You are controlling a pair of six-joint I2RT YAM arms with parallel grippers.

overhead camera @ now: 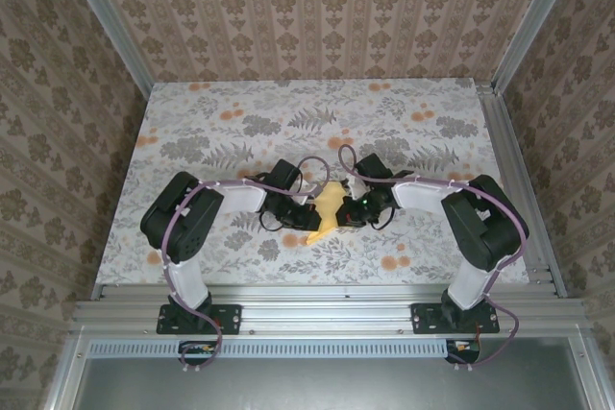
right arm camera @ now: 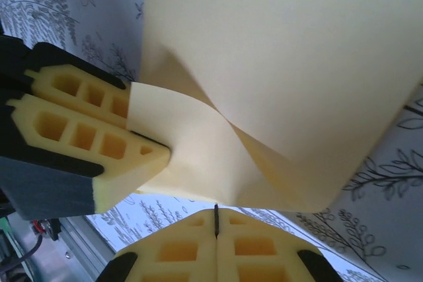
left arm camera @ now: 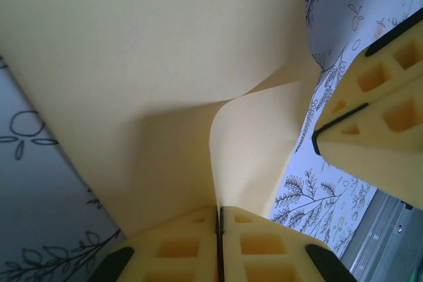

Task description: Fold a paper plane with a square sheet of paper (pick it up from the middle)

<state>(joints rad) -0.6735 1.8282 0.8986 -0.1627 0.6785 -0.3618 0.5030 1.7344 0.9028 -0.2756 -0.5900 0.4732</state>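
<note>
The pale-yellow square sheet of paper (overhead camera: 330, 206) hangs bent and twisted just above the flowered cloth, between the two arms. My left gripper (overhead camera: 310, 218) is shut on it: in the left wrist view a paper edge runs straight into the seam of the closed left gripper (left arm camera: 219, 211), and the sheet (left arm camera: 132, 64) curls upward from there. In the right wrist view the left gripper (right arm camera: 151, 146) shows with paper (right arm camera: 284, 64) coming out between its fingers. My right gripper (right arm camera: 216, 211) is shut, its tips right under the sheet's lower edge with nothing in the seam. From the left wrist, the right gripper (left arm camera: 317, 140) stands just beside the paper.
The flower-print cloth (overhead camera: 240, 122) covers the table. A metal rail (overhead camera: 327, 309) runs along the near edge by the arm bases. Patterned walls (overhead camera: 317, 7) close the back and both sides.
</note>
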